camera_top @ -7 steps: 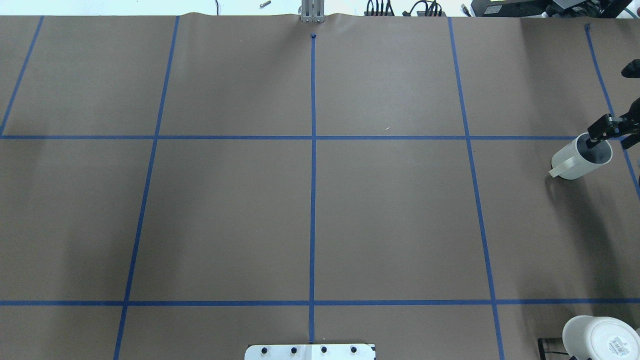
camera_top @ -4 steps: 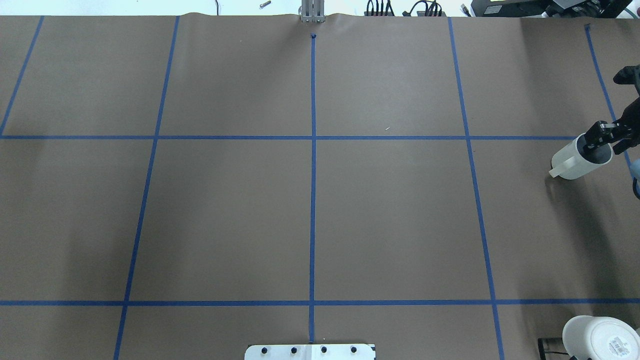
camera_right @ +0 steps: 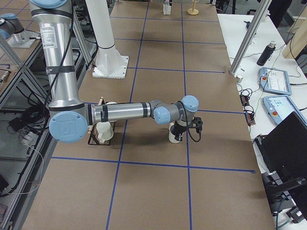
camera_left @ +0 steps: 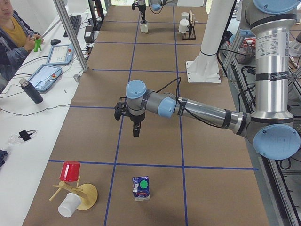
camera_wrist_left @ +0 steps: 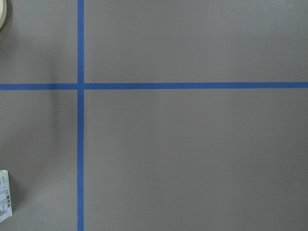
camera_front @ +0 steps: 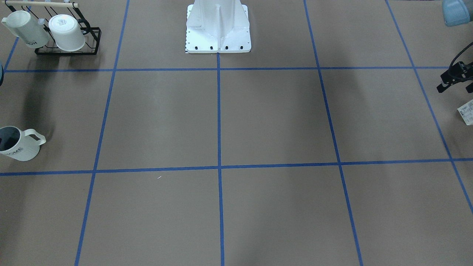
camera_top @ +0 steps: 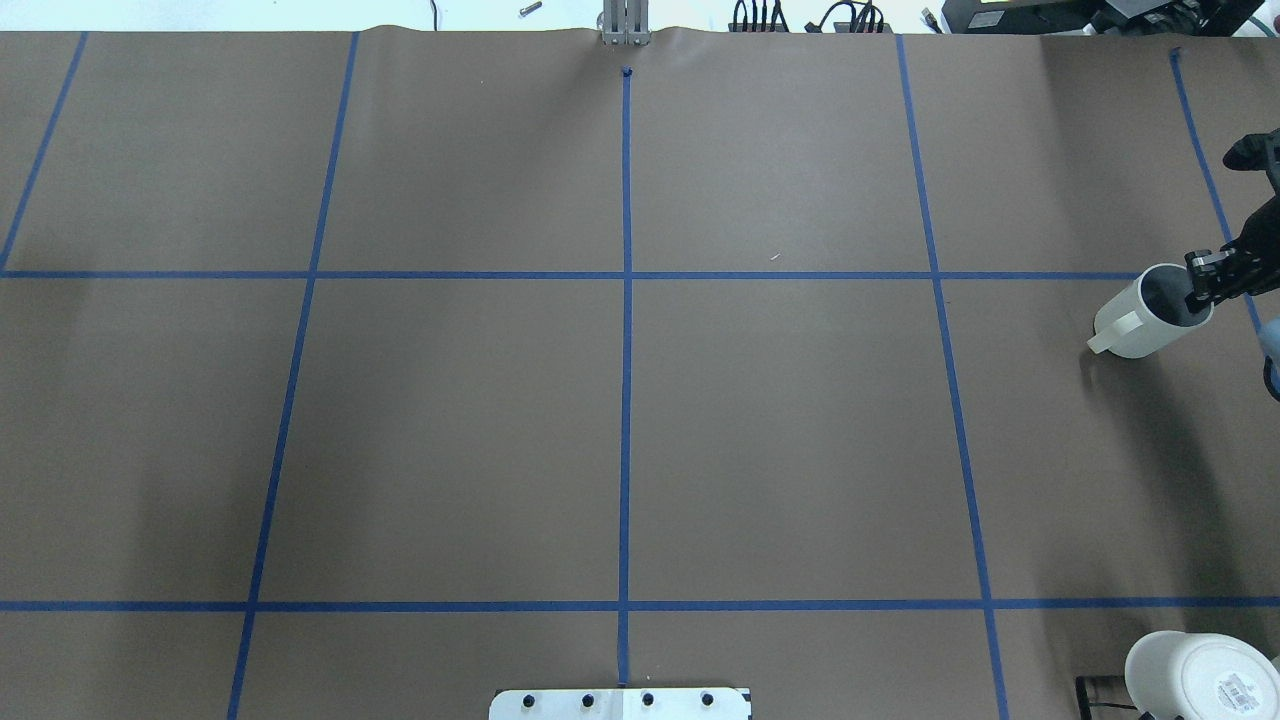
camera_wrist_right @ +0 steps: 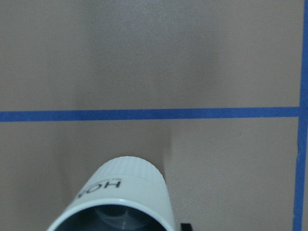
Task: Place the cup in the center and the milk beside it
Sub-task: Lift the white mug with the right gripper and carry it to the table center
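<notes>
Cup (camera_top: 1135, 325): on the counter (camera_top: 780, 430), far to the base's (camera_front: 218, 29) right, handle toward it.
Right claw (camera_top: 1202, 284): closed on the cup's rim, the side away from the base.
Room: taped counter runs from cup to base; rack (camera_front: 95, 40) nearer the base.
Right arm (camera_right: 124, 111): low, level, wrist bent down.
Left claw (camera_left: 135, 128): far to the base's left; open and empty.
Milk (camera_left: 141, 187): beyond it, apart.

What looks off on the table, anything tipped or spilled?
Nothing stands out: no spill or damage shows. The right claw grips the cup by its rim; the milk stands upright.
</notes>
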Motion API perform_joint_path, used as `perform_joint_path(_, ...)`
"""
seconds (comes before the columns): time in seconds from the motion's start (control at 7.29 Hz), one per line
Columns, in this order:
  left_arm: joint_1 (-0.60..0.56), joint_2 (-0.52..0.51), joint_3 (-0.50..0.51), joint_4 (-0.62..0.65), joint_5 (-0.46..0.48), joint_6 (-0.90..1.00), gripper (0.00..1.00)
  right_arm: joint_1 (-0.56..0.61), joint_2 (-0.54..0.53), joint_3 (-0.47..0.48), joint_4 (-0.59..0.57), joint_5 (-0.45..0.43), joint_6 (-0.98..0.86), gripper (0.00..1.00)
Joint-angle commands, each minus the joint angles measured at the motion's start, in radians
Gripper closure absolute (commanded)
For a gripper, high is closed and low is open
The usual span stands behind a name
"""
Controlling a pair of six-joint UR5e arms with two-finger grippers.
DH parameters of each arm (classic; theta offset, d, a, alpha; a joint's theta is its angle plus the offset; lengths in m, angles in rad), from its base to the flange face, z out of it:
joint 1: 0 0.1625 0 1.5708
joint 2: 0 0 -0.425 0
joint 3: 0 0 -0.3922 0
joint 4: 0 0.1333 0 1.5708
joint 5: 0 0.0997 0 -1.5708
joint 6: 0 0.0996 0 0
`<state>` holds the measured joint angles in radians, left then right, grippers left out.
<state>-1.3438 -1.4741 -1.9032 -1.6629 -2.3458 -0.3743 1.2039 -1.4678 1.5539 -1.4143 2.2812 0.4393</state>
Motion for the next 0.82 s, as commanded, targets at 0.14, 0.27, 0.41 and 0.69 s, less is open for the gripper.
perform_joint_path(0.14, 0.000, 0.000, -0.005, 0.000, 0.000, 0.000, 0.02, -0.109, 0.150, 0.198, -0.107, -0.003, 0.228, 1.00)
perform_joint_path(0.27, 0.000, 0.000, -0.002, 0.000, 0.002, 0.000, 0.02, -0.198, 0.285, 0.195, -0.180, -0.006, 0.392, 1.00)
perform_joint_path(0.41, 0.000, -0.002, -0.001, 0.000, 0.002, 0.002, 0.02, -0.283, 0.375, 0.187, -0.189, -0.028, 0.470, 1.00)
perform_joint_path(0.69, 0.000, -0.005, 0.003, 0.000, 0.002, 0.002, 0.02, -0.430, 0.594, 0.059, -0.184, -0.196, 0.542, 1.00)
